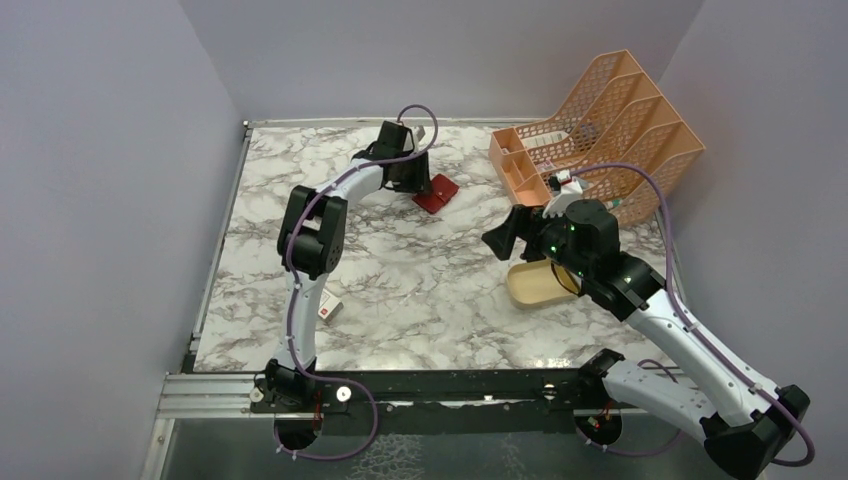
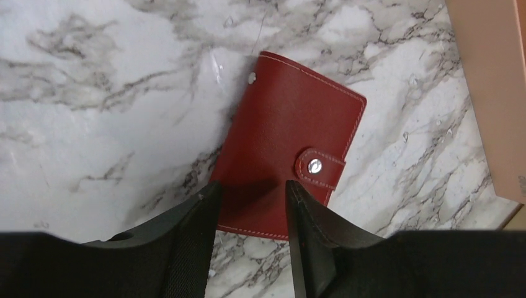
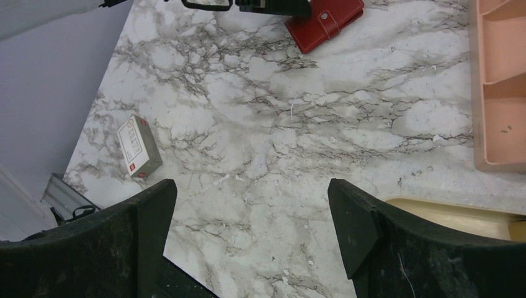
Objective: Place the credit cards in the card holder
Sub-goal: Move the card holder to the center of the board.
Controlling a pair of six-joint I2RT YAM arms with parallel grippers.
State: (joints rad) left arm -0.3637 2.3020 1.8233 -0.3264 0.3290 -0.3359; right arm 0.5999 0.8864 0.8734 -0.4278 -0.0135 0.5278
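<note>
The card holder (image 1: 437, 193) is a dark red wallet lying flat and snapped closed on the marble at the far middle of the table. In the left wrist view the card holder (image 2: 285, 130) fills the centre, its snap tab to the right. My left gripper (image 1: 412, 180) (image 2: 251, 186) hovers over the wallet's near edge with its jaws partly apart and nothing between them. My right gripper (image 1: 505, 238) (image 3: 251, 186) hangs wide open above bare marble, and the card holder (image 3: 322, 22) lies far ahead of it. The credit cards are out of view.
An orange mesh file rack (image 1: 600, 125) (image 3: 502, 81) (image 2: 490, 93) stands at the back right. A beige oval tray (image 1: 530, 288) (image 3: 459, 214) lies under the right arm. A small white box (image 1: 329, 309) (image 3: 139, 146) with a red mark sits near the left arm.
</note>
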